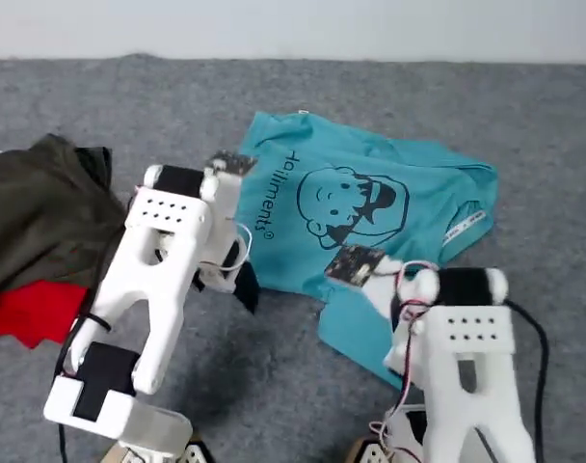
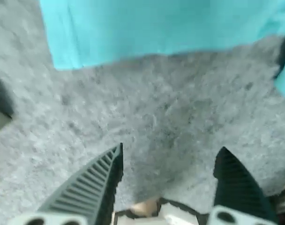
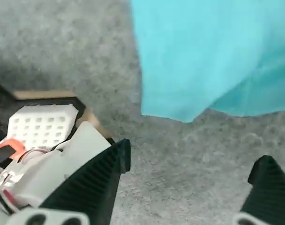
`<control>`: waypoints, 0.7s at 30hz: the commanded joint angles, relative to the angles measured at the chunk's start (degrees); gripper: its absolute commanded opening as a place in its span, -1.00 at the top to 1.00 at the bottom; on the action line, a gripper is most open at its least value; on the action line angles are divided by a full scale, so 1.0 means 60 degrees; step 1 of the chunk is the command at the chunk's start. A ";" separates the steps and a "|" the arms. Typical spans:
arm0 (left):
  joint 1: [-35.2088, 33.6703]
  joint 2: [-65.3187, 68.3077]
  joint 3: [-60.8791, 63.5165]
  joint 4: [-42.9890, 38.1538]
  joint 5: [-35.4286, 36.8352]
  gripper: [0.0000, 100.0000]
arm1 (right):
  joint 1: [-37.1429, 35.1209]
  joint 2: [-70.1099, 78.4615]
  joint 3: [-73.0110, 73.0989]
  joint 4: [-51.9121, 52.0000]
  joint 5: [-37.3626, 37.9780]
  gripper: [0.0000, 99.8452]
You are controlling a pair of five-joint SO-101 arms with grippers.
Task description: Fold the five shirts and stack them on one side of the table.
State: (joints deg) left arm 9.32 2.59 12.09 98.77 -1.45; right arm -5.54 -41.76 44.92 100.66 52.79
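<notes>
The grey surface (image 1: 283, 386) carries everything. On it the teal shirt (image 1: 428, 183) lies spread out, print side up and a little rumpled. Its long axis runs crosswise in front of both claws, with what looks like the neck label towards the right claw's side. One flap of it hangs back towards the right arm.

A dark shirt (image 1: 33, 212) sits crumpled in a heap well out past the left claw's outer side, partly over a red shirt (image 1: 33, 313). Neither is folded.

The left claw (image 2: 171, 152) is spread wide with nothing between its jaws. It hangs over bare surface, with the straight edge of the teal shirt (image 2: 156, 28) just ahead and a corner of that edge ahead on one side. The right claw (image 3: 196, 152) is also released and empty. A corner of the teal shirt (image 3: 203, 56) lies straight ahead of it, near but not touching.

The right claw seems the nearer. With the cloth crosswise ahead of both, each claw could probably take its own end of the near edge.
</notes>
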 commanded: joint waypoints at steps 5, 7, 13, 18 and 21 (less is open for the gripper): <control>-0.0059 -0.0337 0.0828 -0.0293 0.0015 0.37 | -0.0183 -0.0081 0.0454 -0.0154 0.0073 0.22; -0.0059 -0.0337 0.0974 -0.0733 0.0015 0.37 | -0.0168 -0.0081 0.0630 -0.0344 0.0073 0.22; 0.0029 -0.0322 0.1033 -0.1377 0.0000 0.37 | -0.0139 -0.0081 0.0674 -0.0388 0.0059 0.22; 0.0029 -0.0322 0.1033 -0.1861 -0.0703 0.37 | -0.0125 -0.0081 0.0674 -0.0388 0.0029 0.22; -0.0029 -0.0322 0.1033 -0.2198 -0.1158 0.38 | -0.0125 -0.0081 0.0674 -0.0388 0.0029 0.22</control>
State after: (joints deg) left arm 9.32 2.59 18.24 88.48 -4.79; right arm -6.33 -41.76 49.14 98.99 52.79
